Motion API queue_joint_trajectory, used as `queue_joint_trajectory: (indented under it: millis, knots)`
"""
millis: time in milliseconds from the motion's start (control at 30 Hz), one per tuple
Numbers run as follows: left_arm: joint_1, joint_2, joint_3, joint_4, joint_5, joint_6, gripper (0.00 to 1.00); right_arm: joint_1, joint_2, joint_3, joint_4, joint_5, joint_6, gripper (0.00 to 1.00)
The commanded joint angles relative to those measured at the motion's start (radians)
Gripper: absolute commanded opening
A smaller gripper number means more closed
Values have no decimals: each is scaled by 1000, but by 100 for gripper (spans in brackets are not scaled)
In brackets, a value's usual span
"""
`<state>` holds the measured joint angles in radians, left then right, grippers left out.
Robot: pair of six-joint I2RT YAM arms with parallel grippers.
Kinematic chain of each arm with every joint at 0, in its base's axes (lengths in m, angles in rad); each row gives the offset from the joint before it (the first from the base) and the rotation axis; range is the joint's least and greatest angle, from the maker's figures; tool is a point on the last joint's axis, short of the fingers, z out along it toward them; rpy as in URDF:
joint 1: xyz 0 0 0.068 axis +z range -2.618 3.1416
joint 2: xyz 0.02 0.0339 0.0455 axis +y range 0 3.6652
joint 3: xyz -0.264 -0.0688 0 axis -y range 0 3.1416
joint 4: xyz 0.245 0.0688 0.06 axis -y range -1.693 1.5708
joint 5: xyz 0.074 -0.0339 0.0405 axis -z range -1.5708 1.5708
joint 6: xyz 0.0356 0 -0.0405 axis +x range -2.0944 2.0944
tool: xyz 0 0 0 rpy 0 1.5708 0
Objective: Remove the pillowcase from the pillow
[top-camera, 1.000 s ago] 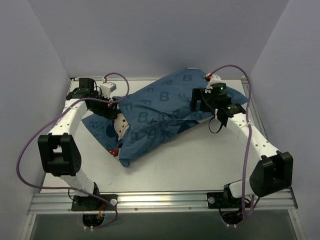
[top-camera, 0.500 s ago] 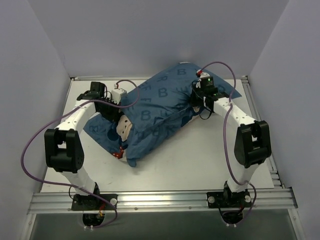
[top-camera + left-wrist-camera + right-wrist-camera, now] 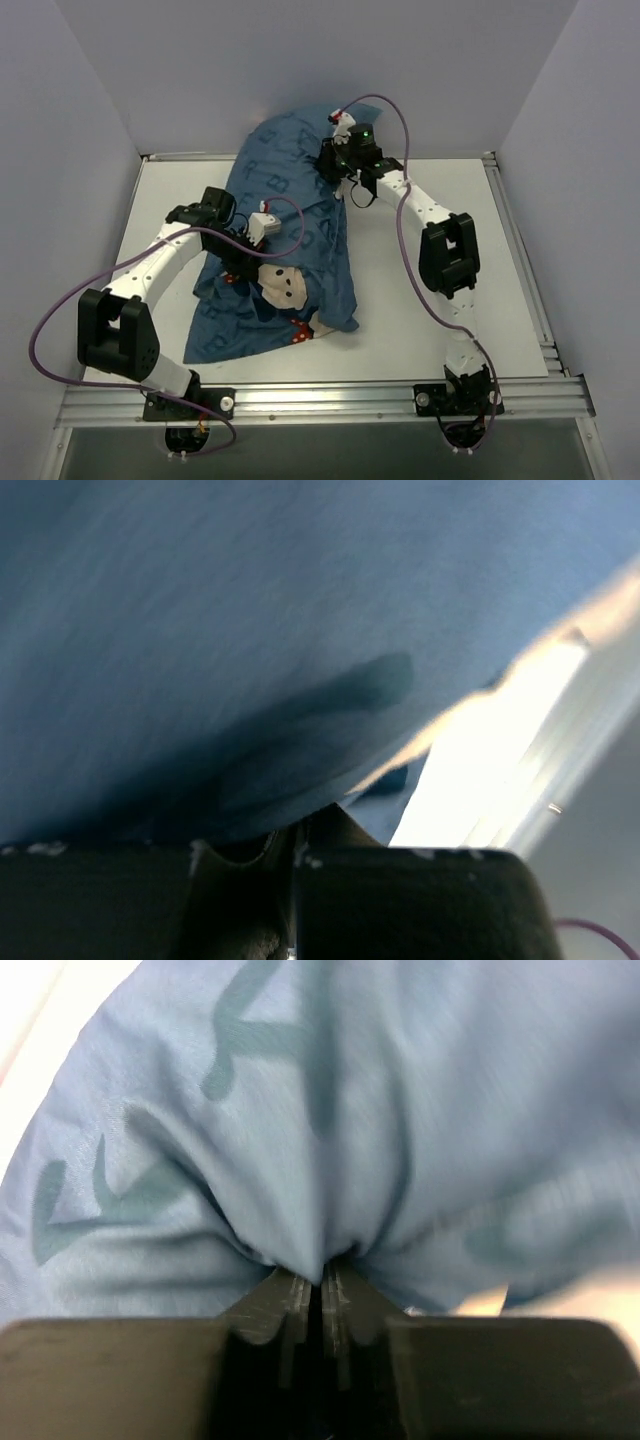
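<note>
Pillowcase [image 3: 290, 205]: dark blue cloth printed with darker letters and a cartoon face [image 3: 283, 287], strung out over the tabletop [image 3: 430, 320] from the middle of the far edge toward the near-left corner. Its far end is held up off the surface close to the back wall, while its near end lies crumpled flat on the tabletop. Pillow: no plain white cushion shows in any view. The cloth looks full along its middle, so the pillow is judged to be inside, though this cannot be confirmed. Right gripper [image 3: 322, 1272]: jaws almost closed, with a gathered pucker of blue cloth pinched between them at the raised far end. Left gripper [image 3: 295, 832]: jaws closed with only a hairline gap, nipping a fold of the same cloth. In the overhead view it sits at the left side of the pillowcase, about midway between the far and near edges. Progress: both grips are taken and the cloth is hoisted at one end, but no part of the pillow has emerged, so the separation itself is judged not yet done. Remaining: drawing or shaking the pillow out and setting the emptied pillowcase apart from it.
</note>
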<state>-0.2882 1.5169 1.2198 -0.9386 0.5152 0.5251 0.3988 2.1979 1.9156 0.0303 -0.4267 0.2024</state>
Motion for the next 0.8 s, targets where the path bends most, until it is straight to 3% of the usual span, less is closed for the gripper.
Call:
queue_joint_trajectory:
  millis: [0,67,100,133,200,233,300,467,633,700,767]
  knots:
    - [-29,-14,21,21,160,49,2,81,57,101,146,-189,112,12]
    - [-38,-1,36,23,163,44,2,71,68,155,116,-129,140,29]
    - [-46,0,40,29,164,41,2,64,66,169,90,-69,141,49]
    - [-48,2,41,37,167,29,2,57,60,186,64,-40,132,56]
    - [-48,3,38,72,171,18,2,35,16,184,-30,24,105,83]
    - [-48,3,35,86,169,7,2,28,-31,165,-111,96,63,84]
    - [-48,15,38,112,169,-3,2,11,-94,126,-165,169,26,100]
    - [-48,42,79,115,192,-34,2,21,-386,-102,-221,328,-43,100]
    - [-48,32,107,95,187,-22,2,66,-630,-450,-191,254,6,99]
    - [-48,32,119,72,193,-11,12,80,-682,-594,-173,195,58,99]
    - [-48,37,150,14,215,27,31,109,-750,-676,-149,178,81,98]
